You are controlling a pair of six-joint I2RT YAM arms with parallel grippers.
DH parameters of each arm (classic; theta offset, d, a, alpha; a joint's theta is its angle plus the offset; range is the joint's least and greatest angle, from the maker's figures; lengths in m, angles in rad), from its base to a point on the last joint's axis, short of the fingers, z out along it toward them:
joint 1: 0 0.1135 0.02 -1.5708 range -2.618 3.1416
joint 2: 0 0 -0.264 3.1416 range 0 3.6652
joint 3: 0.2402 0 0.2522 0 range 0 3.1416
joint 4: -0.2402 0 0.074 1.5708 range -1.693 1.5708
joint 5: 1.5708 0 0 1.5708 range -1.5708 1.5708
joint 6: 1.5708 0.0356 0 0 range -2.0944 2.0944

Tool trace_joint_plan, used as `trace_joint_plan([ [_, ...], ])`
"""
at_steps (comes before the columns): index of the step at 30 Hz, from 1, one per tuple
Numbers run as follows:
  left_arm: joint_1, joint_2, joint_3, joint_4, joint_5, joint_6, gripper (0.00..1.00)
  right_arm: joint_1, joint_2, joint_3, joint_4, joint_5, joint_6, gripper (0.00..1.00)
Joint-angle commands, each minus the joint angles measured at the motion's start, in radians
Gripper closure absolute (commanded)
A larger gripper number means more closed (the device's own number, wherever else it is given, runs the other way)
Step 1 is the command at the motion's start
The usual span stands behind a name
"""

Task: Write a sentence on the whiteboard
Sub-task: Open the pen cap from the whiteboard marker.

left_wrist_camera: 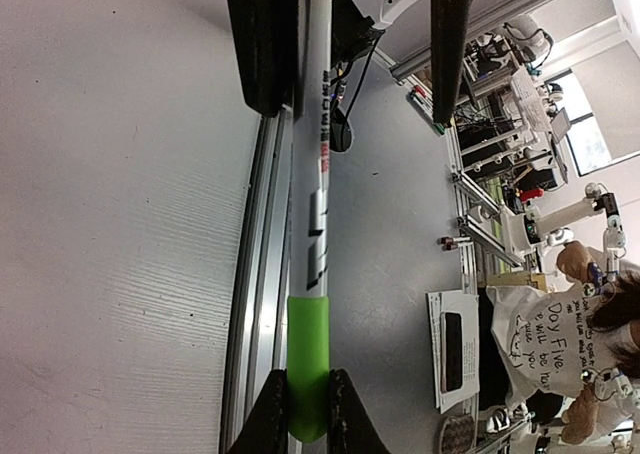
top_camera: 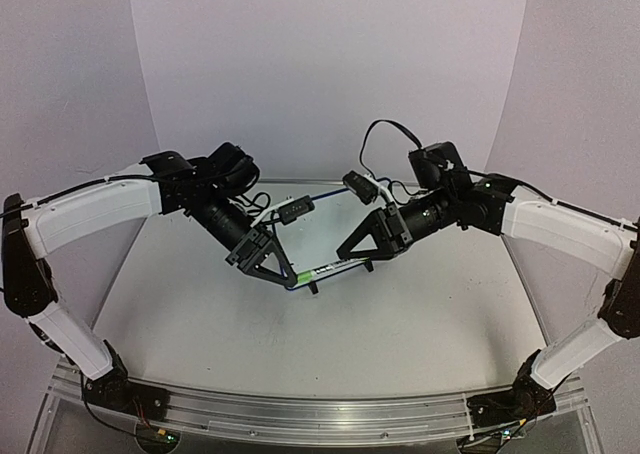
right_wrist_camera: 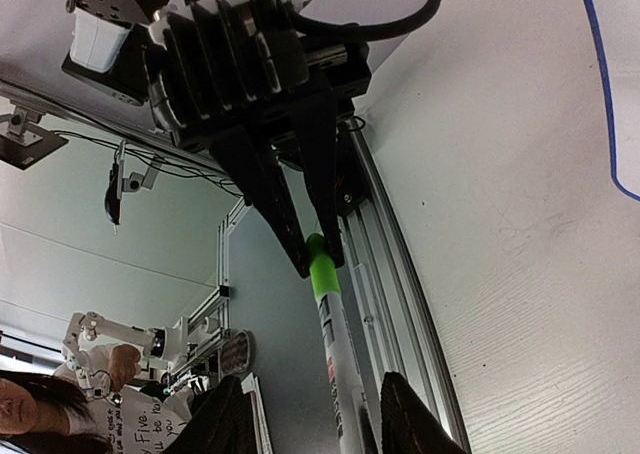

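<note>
A white marker with a green cap hangs level between my two grippers above the table. My left gripper is shut on the green cap. My right gripper straddles the marker's other end, with its fingers open and a gap on one side of the barrel. In the top view, the left gripper and the right gripper face each other at the middle of the table. The whiteboard shows as a blue rim at the right wrist view's upper right and as a white face with a blue rim behind the grippers.
An aluminium rail runs along the table's edge. Beyond it are a grey floor, a sheet with a dark phone-like thing and a person in a white printed shirt. Black cables loop above the right wrist.
</note>
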Motion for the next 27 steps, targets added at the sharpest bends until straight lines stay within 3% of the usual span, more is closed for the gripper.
trace_joint_plan([
  [1,-0.004,0.006,0.051,-0.030,0.043,0.038,1.00,0.013,0.010,0.029,0.029,-0.014,-0.006,0.57],
  [27,-0.004,0.058,0.104,-0.077,0.052,0.061,1.00,0.077,0.039,0.044,0.029,-0.017,-0.013,0.66],
])
